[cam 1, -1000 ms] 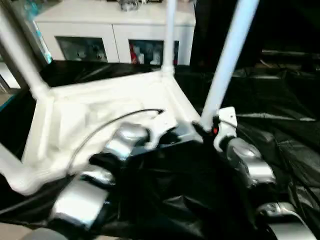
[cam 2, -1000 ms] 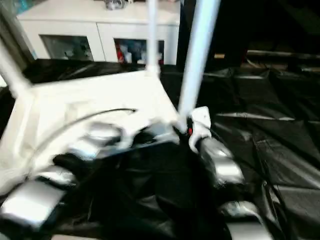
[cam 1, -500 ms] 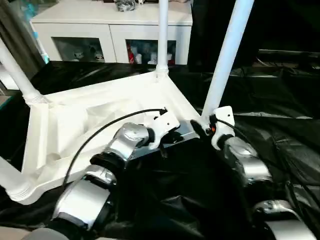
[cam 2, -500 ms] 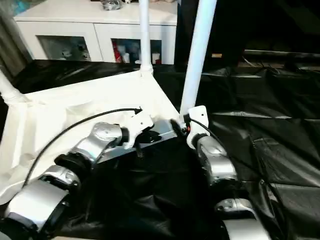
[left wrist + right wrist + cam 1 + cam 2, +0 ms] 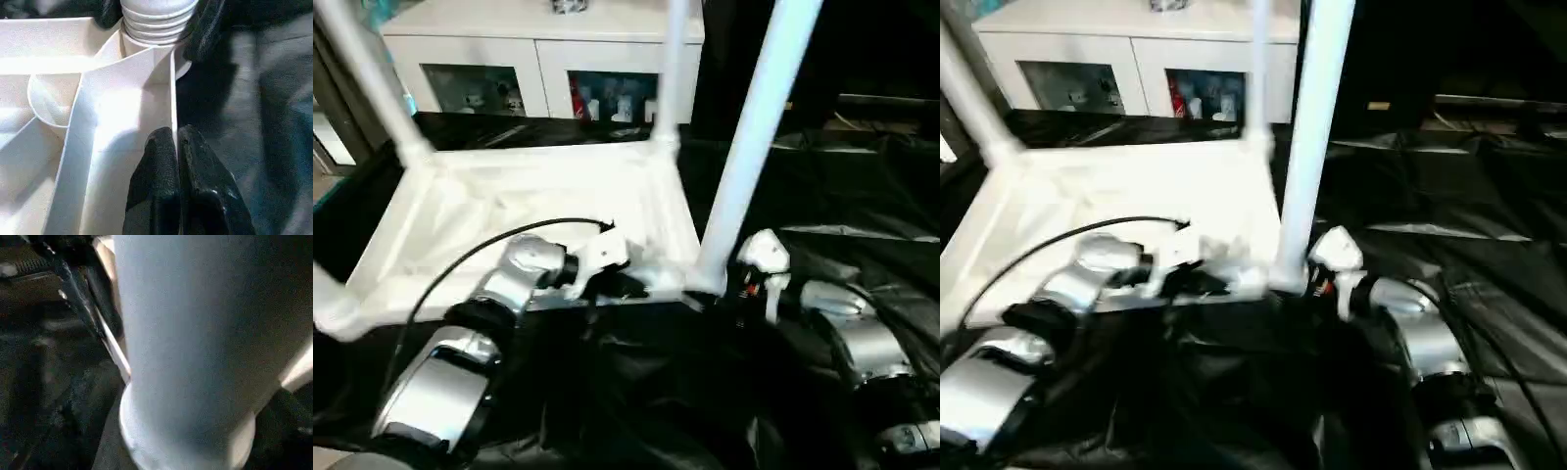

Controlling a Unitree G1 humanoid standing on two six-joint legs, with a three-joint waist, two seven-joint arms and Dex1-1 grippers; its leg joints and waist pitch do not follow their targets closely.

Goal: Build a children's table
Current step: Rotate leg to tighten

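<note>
The children's table lies upside down on black sheeting, its ribbed underside (image 5: 538, 196) facing up. White legs stand in its corner sockets. The nearest leg (image 5: 754, 127) rises at the near right corner. My left gripper (image 5: 175, 147) is shut on the thin rim wall of the table top, a short way from that corner. My right gripper (image 5: 720, 294) is at the foot of the near leg (image 5: 186, 333). In the left wrist view its black fingers (image 5: 208, 24) stand apart on either side of the leg's ribbed collar (image 5: 156, 19).
A white cabinet (image 5: 509, 59) with glass doors stands behind the table. Creased black sheeting (image 5: 862, 196) covers the floor to the right and in front. A black cable (image 5: 489, 245) runs along my left forearm.
The table has turned. My left gripper keeps its hold on the rim. The right gripper stays at the foot of the near leg.
</note>
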